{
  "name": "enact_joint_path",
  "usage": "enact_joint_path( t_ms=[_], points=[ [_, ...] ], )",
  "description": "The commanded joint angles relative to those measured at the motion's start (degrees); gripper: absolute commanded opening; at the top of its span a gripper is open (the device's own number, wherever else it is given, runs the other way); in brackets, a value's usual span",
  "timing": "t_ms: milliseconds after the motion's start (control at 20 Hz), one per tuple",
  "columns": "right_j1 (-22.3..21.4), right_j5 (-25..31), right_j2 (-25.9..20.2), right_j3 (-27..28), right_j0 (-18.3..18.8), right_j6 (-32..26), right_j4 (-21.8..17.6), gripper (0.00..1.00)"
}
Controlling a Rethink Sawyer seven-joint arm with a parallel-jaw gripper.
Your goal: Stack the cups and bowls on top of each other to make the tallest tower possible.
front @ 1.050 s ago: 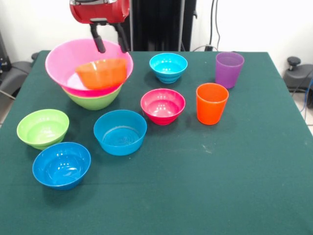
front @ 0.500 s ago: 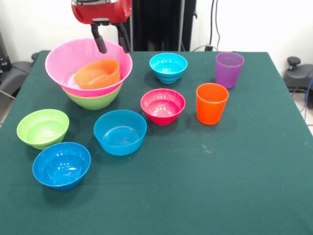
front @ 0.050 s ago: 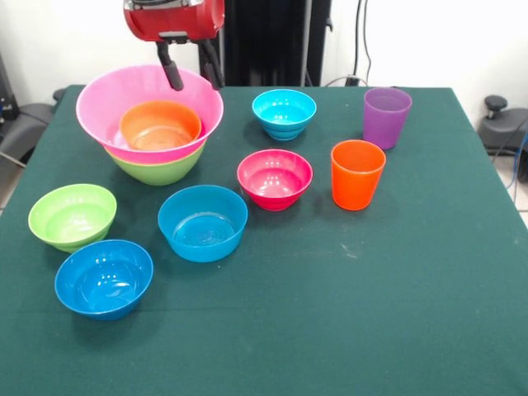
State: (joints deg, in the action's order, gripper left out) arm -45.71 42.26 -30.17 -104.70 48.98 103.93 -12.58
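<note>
My gripper [front @ 0.050 s ago: 195, 80] hangs empty, fingers apart, over the far rim of the pink bowl [front @ 0.050 s ago: 99, 103]. An orange bowl [front @ 0.050 s ago: 161, 125] sits upright inside it, and a green bowl [front @ 0.050 s ago: 161, 171] lies beneath.

Robot lab: green-clothed table [front @ 0.050 s ago: 330, 330], black pedestal [front @ 0.050 s ago: 264, 41], wall cables [front @ 0.050 s ago: 363, 41]

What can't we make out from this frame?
- Green base bowl, front view: inside hidden by the pink bowl nested in it.
- Pink bowl's floor: covered by the orange bowl.
- Arm: cut off by the top edge above the end effector.
- Purple cup: contents not visible.
</note>
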Motion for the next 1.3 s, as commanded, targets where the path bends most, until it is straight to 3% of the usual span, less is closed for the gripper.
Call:
enact_joint_path(
  t_ms=[50,500,800,1100,1300],
  points=[
    [5.5,-4.1,-2.7,-0.4,-2.4,-3.2,-3.1,1.00],
    [4.4,1.9,-0.2,9.1,-10.6,0.1,-3.8,1.00],
    [9.6,3.4,2.5,18.5,-15.2,-1.1,-5.9,1.00],
    [15.7,2.2,4.6,26.4,-17.0,-4.4,-8.8,1.00],
    [18.4,0.5,4.5,28.7,-16.9,-5.6,-10.3,1.00]
  ],
)
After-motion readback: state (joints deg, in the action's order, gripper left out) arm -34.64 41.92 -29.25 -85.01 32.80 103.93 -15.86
